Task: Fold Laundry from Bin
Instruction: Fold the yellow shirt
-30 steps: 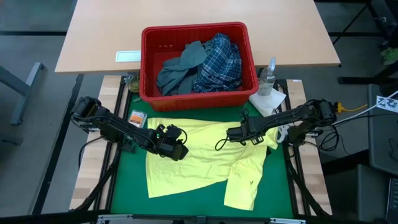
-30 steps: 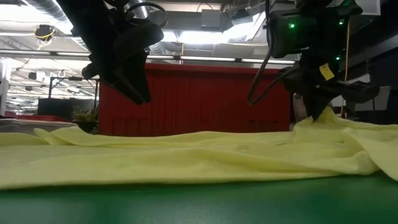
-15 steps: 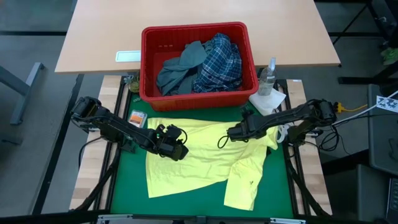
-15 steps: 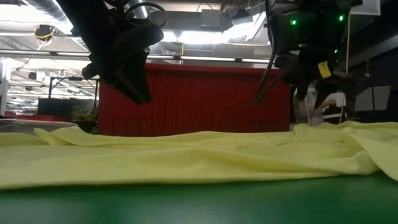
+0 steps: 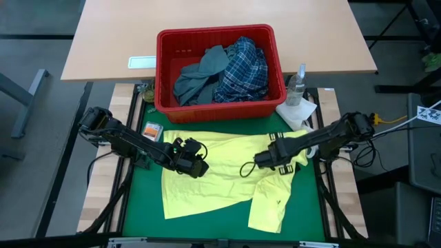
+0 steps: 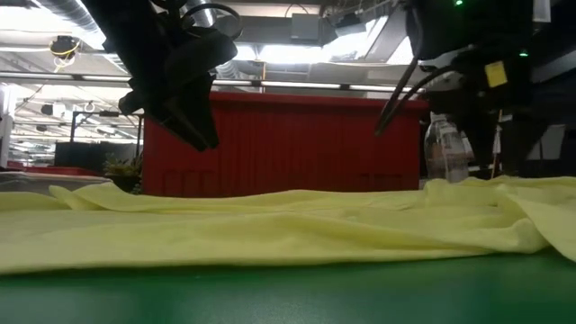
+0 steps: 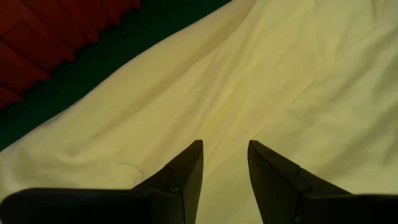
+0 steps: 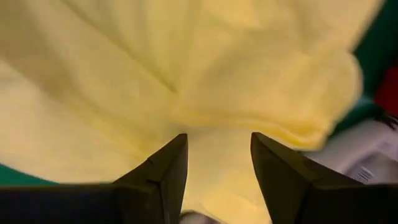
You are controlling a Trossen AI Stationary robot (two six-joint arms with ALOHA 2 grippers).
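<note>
Lying flat on the green mat (image 5: 138,207), the small soft yellow shirt (image 5: 220,180) is out of the bin but not folded yet, w/ one sleeve hanging down toward the front edge. So the job looks only just begun.

Two more soft things wait in the red plastic bin w/ slotted walls (image 5: 219,109): a grey-blue garment (image 5: 196,76) and a blue-white plaid shirt (image 5: 242,69). Both need taking out & folding too.

Over the yellow shirt's left side hangs the left gripper (image 5: 191,157). Its fingers (image 7: 186,177) are spread a bit, w/ nothing pinched, just cloth below.

Over the shirt's right side, near the bunched-up part by the sleeve, is the right gripper (image 5: 270,158). Its fingers (image 8: 163,171) are spread apart too & hold nothing.

A white paper towel (image 5: 298,112) & a clear bottle (image 5: 298,84) sit next to the bin on the right.
</note>
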